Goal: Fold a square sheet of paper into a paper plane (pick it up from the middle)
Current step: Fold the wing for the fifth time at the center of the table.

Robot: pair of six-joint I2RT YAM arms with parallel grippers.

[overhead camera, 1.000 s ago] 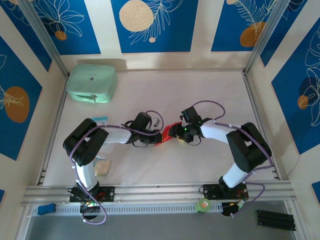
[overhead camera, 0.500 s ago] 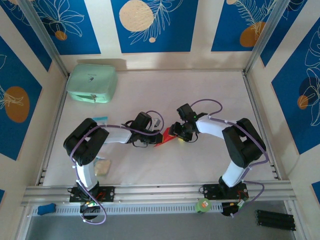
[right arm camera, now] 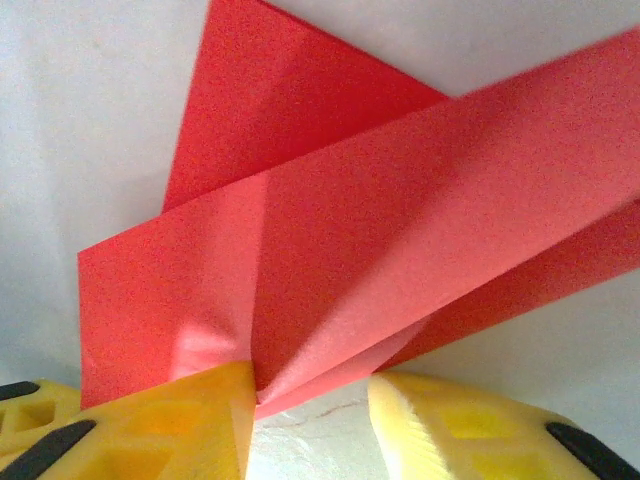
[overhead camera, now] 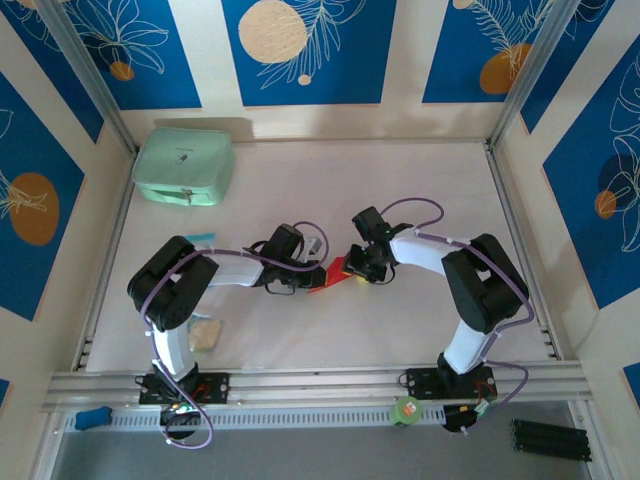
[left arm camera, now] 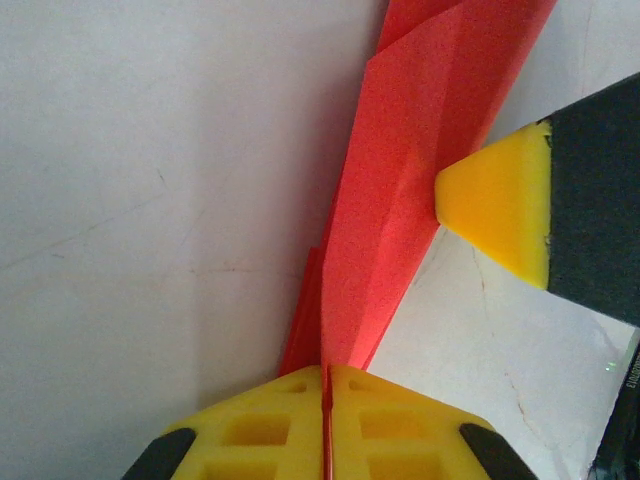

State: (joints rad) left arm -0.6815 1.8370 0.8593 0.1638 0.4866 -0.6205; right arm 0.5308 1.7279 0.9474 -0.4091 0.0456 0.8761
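Seeing my left gripper (left arm camera: 327, 378) pinching the paper plane (left arm camera: 405, 200), right gripper (right arm camera: 310, 400) spread around its fold, mint-green case (overhead camera: 183, 166) at 10 o'clock shut, contents hidden.

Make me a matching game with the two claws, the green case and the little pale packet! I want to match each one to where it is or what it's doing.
Things:
1. left claw
2. right claw
3. mint-green case
4. pale packet

Clues:
A. far left corner of the table
B. fingers apart, red paper between them
C. pinched shut on the red paper
D. lying by the left arm's base

Pairs: 1-C, 2-B, 3-A, 4-D
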